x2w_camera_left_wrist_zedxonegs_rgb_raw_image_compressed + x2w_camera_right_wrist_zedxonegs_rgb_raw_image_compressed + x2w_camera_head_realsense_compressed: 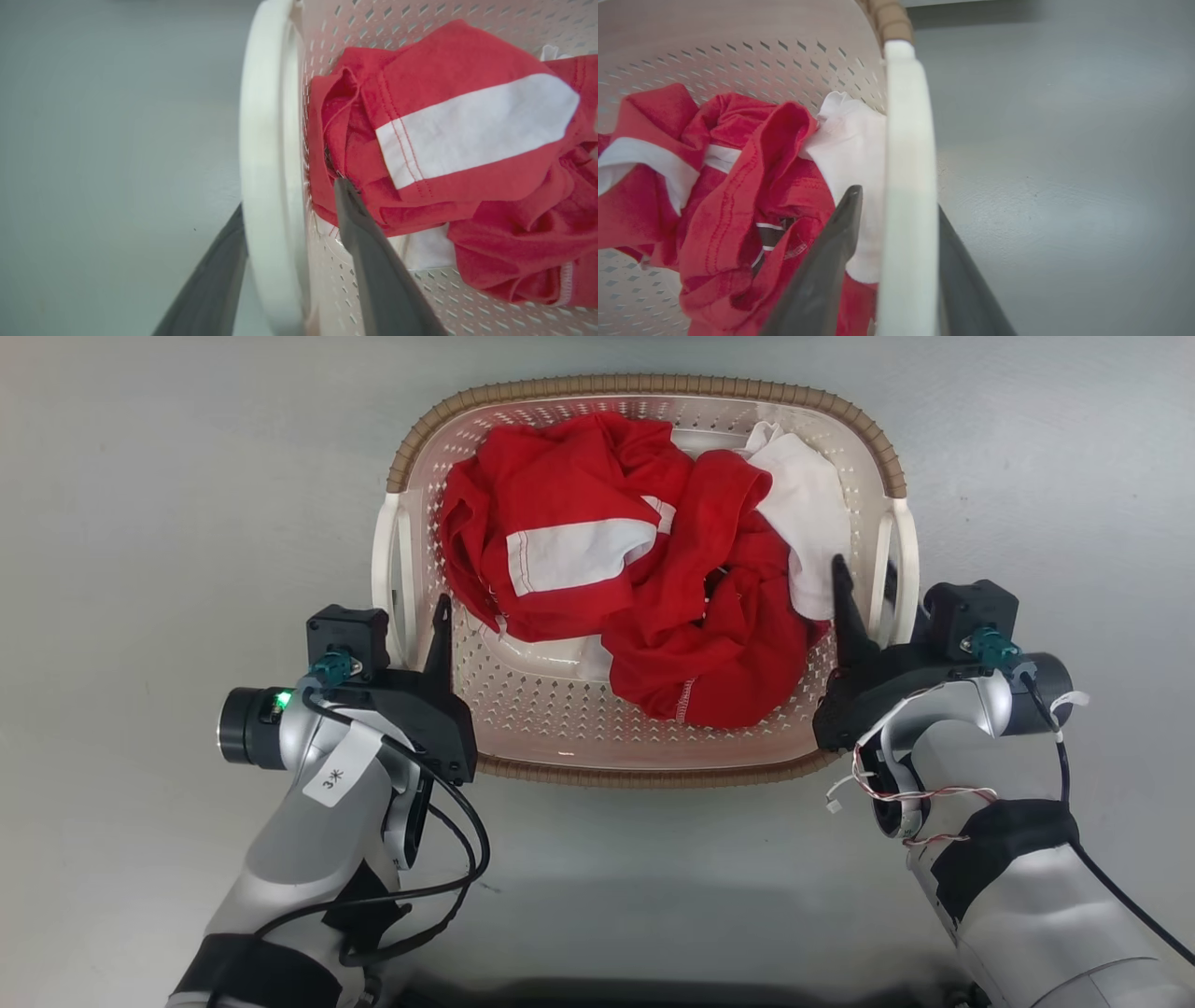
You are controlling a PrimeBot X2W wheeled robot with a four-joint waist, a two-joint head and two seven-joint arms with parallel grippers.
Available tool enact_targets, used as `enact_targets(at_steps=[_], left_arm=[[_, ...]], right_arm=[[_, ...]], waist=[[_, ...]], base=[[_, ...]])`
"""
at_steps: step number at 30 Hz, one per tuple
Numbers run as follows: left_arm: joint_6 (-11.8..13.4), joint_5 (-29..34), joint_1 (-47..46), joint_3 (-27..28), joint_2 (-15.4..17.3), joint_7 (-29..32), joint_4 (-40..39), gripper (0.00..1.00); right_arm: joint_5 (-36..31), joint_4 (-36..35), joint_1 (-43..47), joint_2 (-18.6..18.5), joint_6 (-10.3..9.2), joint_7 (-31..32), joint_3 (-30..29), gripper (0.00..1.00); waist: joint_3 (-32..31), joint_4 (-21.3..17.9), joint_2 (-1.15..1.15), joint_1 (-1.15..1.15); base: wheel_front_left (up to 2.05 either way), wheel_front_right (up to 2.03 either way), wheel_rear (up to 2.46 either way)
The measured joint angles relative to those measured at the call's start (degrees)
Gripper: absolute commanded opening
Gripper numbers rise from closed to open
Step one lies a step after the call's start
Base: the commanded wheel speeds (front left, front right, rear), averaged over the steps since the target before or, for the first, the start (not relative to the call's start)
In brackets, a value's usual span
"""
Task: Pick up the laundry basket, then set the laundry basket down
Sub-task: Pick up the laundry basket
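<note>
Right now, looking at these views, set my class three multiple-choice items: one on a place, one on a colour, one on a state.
1. On the laundry basket, the left gripper has its fingers: A both inside; B astride the left handle; C on the far rim.
2. Most clothing is: A red; B blue; C green.
3. The basket is: A empty; B overturned; C upright and loaded.
Key: B, the white handle runs between the fingers; A, red cloth dominates; C, clothes lie inside it.

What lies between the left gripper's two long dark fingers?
The white side handle of the cream perforated plastic laundry basket: one finger inside, one outside, seen in the left wrist view.
</note>
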Motion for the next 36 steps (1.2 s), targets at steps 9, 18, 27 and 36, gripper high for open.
enact_targets(at_steps=[9,18,27,36], left_arm=[[0.03,-1.54,-0.5,-2.41,0.08,0.36,1.37,0.0],[0.05,-3.87,-0.94,-4.71,0.11,0.37,2.11,0.0],[0.09,-5.01,-0.94,-6.33,0.12,0.37,3.66,0.0],[0.13,-7.39,0.47,-8.66,0.18,0.46,5.26,0.0]], right_arm=[[2.1,1.34,-0.87,-0.14,-0.49,0.0,1.01,0.0],[4.37,2.89,-0.86,-0.25,-0.78,0.01,2.47,0.0],[6.6,4.22,-0.76,-0.32,-0.98,0.01,4.98,0.0],[9.99,5.78,0.78,-0.37,-1.03,0.01,8.34,0.0]], waist=[[-0.11,0.13,0.0,0.0],[-1.91,0.13,0.0,0.0],[-5.09,0.03,0.0,0.0],[-9.9,-0.21,0.0,-0.01]], base=[[0.0,0.0,0.0],[0.0,0.0,0.0],[0.0,0.0,0.0],[0.0,0.0,0.0]])
